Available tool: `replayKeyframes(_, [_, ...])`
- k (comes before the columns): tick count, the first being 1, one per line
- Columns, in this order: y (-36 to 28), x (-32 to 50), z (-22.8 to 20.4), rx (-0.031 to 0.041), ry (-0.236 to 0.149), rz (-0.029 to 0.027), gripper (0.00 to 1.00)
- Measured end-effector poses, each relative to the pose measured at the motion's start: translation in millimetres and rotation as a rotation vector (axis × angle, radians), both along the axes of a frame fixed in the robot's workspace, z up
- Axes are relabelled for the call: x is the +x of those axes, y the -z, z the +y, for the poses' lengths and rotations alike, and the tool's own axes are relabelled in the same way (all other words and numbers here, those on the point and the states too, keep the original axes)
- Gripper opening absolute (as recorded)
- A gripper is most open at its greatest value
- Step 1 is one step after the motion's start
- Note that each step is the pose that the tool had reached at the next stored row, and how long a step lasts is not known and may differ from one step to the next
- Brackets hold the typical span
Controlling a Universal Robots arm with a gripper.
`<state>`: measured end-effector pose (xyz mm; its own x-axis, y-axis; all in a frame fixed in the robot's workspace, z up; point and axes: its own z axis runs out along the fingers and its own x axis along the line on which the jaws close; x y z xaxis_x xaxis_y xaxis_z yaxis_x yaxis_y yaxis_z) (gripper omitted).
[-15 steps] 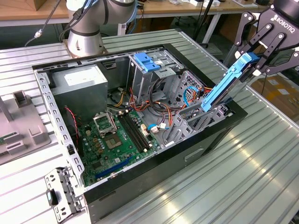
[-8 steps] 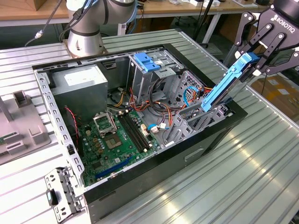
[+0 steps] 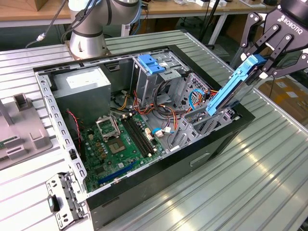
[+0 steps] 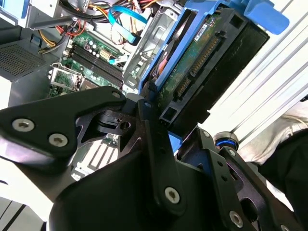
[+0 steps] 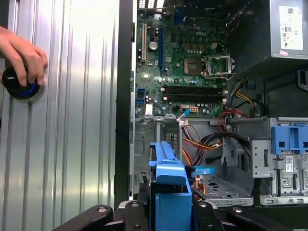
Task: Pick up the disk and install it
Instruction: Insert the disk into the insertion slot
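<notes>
Gripped the disk (image 3: 230, 91) by its upper end, with the gripper (image 3: 259, 61) closed on the blue rails (image 5: 168, 168). Held it off the table (image 3: 269, 159), steeply tilted over the open computer case (image 3: 159, 185); counted the pick-up as done on that showing. Had its lower end down at the metal drive cage (image 3: 204, 126), by the case wall on the exterior view's right; possibly entered the mouth, though could not tell whether touching. Left the installing unfinished, with most of the disk standing clear above the cage. Noted a person's hand (image 5: 21, 50) on a black knob (image 5: 18, 89) outside the case.
</notes>
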<state>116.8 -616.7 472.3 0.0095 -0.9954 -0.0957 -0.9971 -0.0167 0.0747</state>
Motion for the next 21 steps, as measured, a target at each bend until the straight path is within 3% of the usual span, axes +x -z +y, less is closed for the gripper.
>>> replayKeyframes(7, [0.1, -9.9, 0.0, 0.0, 0.0, 0.0, 0.37])
replayKeyframes(10, [0.3, -19.1, 0.0, -0.0001, 0.0, 0.0, 0.37])
replayKeyframes(13, [1.0, -23.1, 0.6, 0.0, 0.0, 0.0, 0.37])
replayKeyframes(21, [8.0, -24.8, 9.1, -0.0001, 0.0, 0.0, 0.37])
